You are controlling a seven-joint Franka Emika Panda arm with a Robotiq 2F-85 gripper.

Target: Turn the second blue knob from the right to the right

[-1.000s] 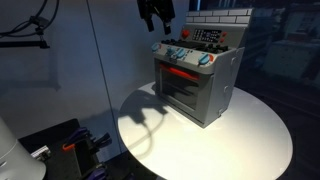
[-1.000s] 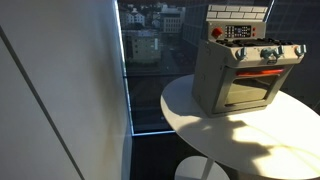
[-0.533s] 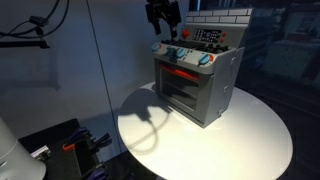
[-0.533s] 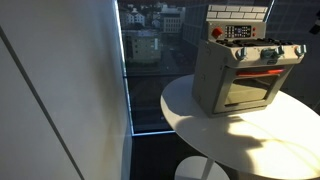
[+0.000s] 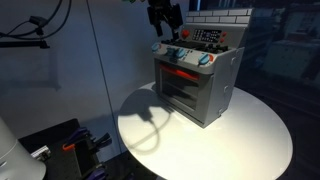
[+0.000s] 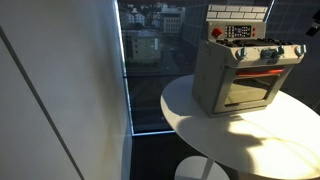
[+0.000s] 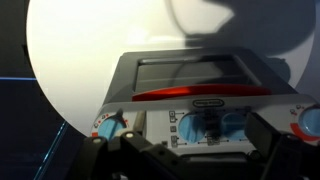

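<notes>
Hanging above the front edge of the toy oven (image 5: 205,95), the end effector (image 5: 164,27) is standing apart, gripping nothing, and is spread wide enough in the wrist view to frame the oven's control panel (image 7: 205,128). The oven is sitting upright on the round white table (image 5: 260,140). The second blue knob from the right (image 5: 200,59) is waiting on the front panel, beneath the open end effector, between its fingers. The knobs are sitting close together and look alike, so the main risk is that the end effector is heading for the wrong one, or is brushing a neighbour because it is opened so wide. A twist applied off-centre may also be sliding or tipping the light oven on the table rather than turning the knob. Compared with a second ago, the end effector is sitting slightly nearer the oven; the oven itself is lying unchanged.
</notes>
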